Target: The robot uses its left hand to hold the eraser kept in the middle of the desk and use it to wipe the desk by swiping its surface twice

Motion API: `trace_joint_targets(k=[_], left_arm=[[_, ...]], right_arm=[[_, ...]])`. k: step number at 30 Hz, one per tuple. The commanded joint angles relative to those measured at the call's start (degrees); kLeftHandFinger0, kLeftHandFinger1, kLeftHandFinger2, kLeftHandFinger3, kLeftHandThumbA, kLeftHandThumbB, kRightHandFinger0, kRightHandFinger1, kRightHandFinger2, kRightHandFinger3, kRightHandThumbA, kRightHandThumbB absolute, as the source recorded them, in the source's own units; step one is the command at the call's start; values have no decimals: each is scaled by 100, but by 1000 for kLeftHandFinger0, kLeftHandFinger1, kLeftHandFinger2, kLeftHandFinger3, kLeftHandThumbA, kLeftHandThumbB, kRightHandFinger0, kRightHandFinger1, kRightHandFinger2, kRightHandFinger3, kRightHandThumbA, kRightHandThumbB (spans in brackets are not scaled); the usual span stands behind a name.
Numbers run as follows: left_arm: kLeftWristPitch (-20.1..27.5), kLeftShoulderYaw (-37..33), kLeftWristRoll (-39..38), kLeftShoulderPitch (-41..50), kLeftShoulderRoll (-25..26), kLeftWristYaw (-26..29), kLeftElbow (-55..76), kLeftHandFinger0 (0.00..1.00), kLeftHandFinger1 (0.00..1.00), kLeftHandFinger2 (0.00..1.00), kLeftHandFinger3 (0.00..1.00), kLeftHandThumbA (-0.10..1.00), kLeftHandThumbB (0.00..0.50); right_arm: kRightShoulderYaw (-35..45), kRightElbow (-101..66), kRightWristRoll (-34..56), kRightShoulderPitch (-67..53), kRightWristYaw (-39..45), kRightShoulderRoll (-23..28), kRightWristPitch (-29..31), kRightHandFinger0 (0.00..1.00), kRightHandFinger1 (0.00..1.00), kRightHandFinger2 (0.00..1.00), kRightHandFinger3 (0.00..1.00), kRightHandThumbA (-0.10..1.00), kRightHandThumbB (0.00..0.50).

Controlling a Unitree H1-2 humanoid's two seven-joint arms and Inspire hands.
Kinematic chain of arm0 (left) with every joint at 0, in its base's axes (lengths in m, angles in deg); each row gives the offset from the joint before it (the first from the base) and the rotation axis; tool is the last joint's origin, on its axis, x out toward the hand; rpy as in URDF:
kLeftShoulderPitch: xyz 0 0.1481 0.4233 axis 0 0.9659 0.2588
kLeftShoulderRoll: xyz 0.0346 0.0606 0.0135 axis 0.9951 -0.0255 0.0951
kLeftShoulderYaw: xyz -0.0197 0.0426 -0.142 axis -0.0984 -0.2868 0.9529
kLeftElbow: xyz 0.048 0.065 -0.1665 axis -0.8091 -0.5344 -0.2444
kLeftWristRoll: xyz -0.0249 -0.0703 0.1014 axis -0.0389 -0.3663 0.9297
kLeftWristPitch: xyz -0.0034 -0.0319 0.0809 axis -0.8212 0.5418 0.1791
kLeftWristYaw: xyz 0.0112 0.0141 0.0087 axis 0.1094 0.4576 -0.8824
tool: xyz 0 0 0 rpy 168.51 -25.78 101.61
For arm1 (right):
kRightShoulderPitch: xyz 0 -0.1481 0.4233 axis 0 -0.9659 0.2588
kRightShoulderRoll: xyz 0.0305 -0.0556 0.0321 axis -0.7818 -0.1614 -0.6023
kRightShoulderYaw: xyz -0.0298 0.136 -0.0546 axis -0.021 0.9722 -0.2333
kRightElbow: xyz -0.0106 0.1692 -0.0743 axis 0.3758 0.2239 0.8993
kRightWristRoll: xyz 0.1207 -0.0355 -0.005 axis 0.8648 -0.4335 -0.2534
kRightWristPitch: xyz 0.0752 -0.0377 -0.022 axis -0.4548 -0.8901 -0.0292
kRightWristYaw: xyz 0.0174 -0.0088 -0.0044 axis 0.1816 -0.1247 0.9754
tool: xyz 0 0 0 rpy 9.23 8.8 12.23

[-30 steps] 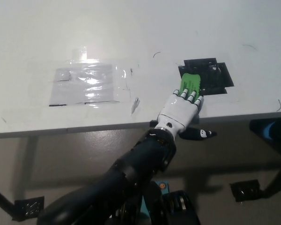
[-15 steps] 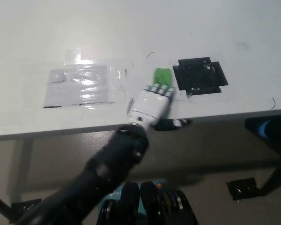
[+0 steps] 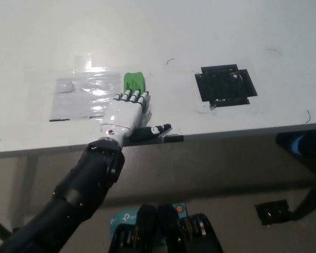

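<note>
left hand (image 3: 127, 112): we have it lying palm-down on the desk (image 3: 210, 31) near the front edge, fingers (image 3: 137, 97) pressed flat onto the eraser, thumb out over the edge; a flat press, not a pinch.
eraser (image 3: 134, 80): green, trapped under our fingertips, far half poking out beyond them; it sits just right of the taped plastic sheet (image 3: 89, 94), touching or overlapping its edge, we can't tell which.
axis: eraser's long side runs away from us, in line with the hand.
black patch (image 3: 225, 85): well apart, to the picture's right.
next swipe: we judge it runs sideways, across that axis.
right hand: not visible.
</note>
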Motion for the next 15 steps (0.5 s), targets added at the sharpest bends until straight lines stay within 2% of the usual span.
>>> trace_joint_targets(k=[1, 4, 8, 9, 11, 13, 15], left_arm=[[-610, 239, -543, 1064, 570, -1355, -483, 1000, 1000, 1000, 1000, 1000, 500], [-535, 300, -538, 1223, 722, -1305, -451, 1000, 1000, 1000, 1000, 1000, 500], [-521, 432, -544, 1413, 885, -1329, -338, 1000, 1000, 1000, 1000, 1000, 500], [-620, 533, -604, 1599, 1061, -1477, -187, 1000, 1000, 1000, 1000, 1000, 500], [-608, 543, -562, 1580, 1054, -1467, -228, 1000, 1000, 1000, 1000, 1000, 500], [-503, 576, -561, 1729, 1239, -1449, -209, 1000, 1000, 1000, 1000, 1000, 500], [-527, 618, -568, 1805, 1290, -1495, -146, 1000, 1000, 1000, 1000, 1000, 500]], right_arm=[[194, -290, 169, 4, -179, 22, 279, 1000, 1000, 1000, 1000, 1000, 230], [214, -300, 177, -10, -188, 18, 343, 1000, 1000, 1000, 1000, 1000, 195], [251, -297, 265, -47, -160, 5, 334, 1000, 1000, 1000, 1000, 1000, 196], [258, -274, 207, -49, -199, 7, 353, 1000, 1000, 1000, 1000, 1000, 217], [304, -250, 208, -62, -221, 35, 414, 1000, 1000, 1000, 1000, 1000, 217], [357, -240, 394, -79, -159, 27, 441, 1000, 1000, 1000, 1000, 1000, 238], [355, -270, 367, -100, -154, 40, 386, 1000, 1000, 1000, 1000, 1000, 219]])
